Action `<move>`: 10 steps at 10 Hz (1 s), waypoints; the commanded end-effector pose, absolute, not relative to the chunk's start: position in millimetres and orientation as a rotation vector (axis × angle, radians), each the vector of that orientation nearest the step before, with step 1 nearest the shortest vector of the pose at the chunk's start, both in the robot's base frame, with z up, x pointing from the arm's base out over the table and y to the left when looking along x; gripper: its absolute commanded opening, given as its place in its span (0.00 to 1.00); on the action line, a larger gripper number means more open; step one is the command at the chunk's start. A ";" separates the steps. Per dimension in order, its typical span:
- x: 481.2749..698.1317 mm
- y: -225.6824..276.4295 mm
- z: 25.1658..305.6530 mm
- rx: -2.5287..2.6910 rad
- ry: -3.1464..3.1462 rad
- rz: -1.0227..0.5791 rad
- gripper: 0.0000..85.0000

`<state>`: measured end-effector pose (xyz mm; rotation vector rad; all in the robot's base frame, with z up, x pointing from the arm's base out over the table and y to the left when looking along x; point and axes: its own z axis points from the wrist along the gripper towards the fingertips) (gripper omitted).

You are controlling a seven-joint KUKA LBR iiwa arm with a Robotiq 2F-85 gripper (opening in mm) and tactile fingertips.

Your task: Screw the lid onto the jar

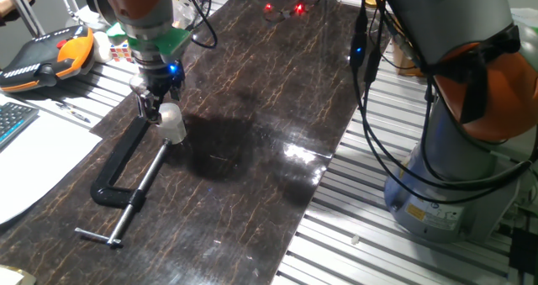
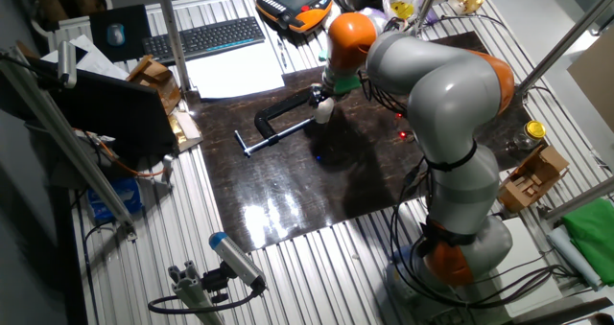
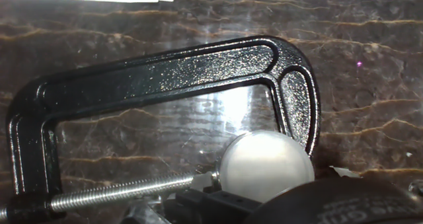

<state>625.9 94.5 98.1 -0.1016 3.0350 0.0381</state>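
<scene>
Claw (image 1: 151, 108) was open above the lid (image 1: 171, 113) atop the jar (image 1: 174, 132) inside the clamp (image 1: 118, 171) on the desk (image 1: 252, 150); a tilted lid risked cross-threading or spinning the jar loose.

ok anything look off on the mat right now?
Nothing spilled or broken. One oddity: the jar sits inside the mouth of the black C-clamp, between screw tip and jaw, on the dark mat. The hand is right on top of it; the claw itself is open.
</scene>
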 end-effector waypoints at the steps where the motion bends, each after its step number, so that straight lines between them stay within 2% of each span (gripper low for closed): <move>1: 626.9 94.9 93.5 -0.107 3.038 0.058 1.00; 10: 627.9 95.1 85.3 -0.213 3.040 0.056 1.00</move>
